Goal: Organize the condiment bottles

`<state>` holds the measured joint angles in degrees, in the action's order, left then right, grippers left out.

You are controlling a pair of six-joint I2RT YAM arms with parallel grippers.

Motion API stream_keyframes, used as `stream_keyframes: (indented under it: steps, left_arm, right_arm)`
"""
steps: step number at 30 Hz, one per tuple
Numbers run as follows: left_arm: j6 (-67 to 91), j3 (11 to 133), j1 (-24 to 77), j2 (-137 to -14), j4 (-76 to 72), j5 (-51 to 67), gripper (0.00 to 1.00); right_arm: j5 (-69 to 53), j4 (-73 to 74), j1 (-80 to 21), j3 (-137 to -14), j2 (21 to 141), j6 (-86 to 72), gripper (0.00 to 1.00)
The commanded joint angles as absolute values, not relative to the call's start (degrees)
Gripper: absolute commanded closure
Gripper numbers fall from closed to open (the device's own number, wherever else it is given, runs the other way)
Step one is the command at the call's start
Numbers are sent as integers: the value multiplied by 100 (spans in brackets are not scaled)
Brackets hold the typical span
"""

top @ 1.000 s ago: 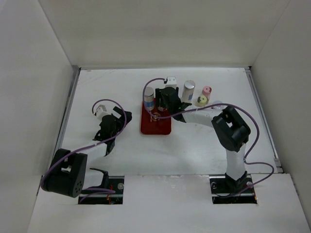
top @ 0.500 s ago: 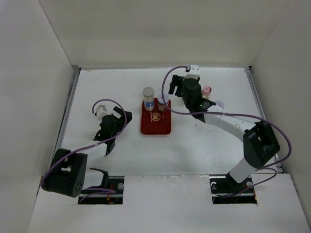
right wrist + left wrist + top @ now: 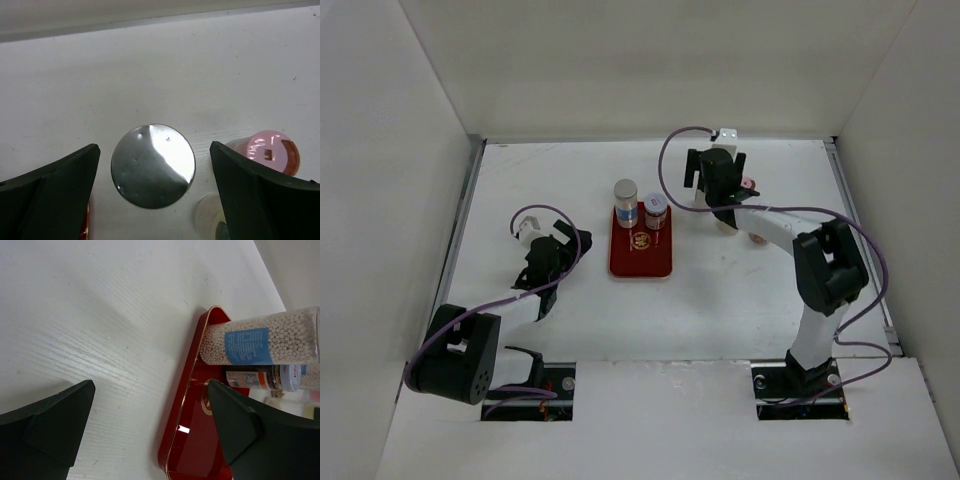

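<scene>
Glossy red tray [image 3: 192,445] with gold rim, blue-labelled bottle [image 3: 260,337] of white beads, silver cap [image 3: 153,165], pink cap [image 3: 270,150]

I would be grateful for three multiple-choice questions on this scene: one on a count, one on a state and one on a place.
1. Bottles standing on the red tray: A none; B four; C two.
2. The jaws of the left gripper are: A open and empty; B shut on a bottle; C shut on the tray's rim.
3. The right gripper is above: A the red tray; B a silver cap beside a pink cap; C the left gripper.

Answers:
1. C, a tall bottle and a blue-white-capped jar stand at its far end.
2. A, nothing is held between its fingers.
3. B, the right wrist view shows that cap between its fingers.
</scene>
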<state>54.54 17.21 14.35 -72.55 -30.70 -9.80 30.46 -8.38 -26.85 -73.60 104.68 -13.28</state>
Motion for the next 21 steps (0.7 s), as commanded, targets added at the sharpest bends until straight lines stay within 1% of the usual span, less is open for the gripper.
stream_keyframes:
  steps: [1, 2, 4, 5, 7, 10, 14, 21]
  left_arm:
    - [5476, 1731, 1428, -7233, -3349, -984, 0]
    - [5467, 1731, 1445, -7233, -3357, -1002, 0]
    - [5467, 1731, 1402, -7260, -3357, -941, 0]
    - [5475, 1723, 1402, -7242, -3357, -932, 0]
    - [5467, 1723, 1428, -7198, -3357, -993, 0]
    - [5467, 1731, 1402, -7268, -3357, -941, 0]
    - [5467, 1731, 1437, -7225, -3366, -975, 0]
    - [5484, 1731, 1437, -7277, -3419, -949, 0]
  right_arm:
    - [2980, -624, -2667, -7927, 10748, -1204, 5]
    - [2979, -641, -2650, -7963, 10784, -1222, 13]
    - [2997, -842, -2650, -7937, 10714, -1283, 33]
    - [3014, -1035, -2685, -7832, 10601, -1257, 40]
    - [3041, -1492, -2720, -7490, 10224, -1143, 49]
    - [3155, -1968, -2930, -7006, 9530, -1020, 51]
    - [3322, -1785, -3439, -6505, 8703, -1037, 51]
    - [3296, -1354, -4424, -6082, 8552, -1327, 51]
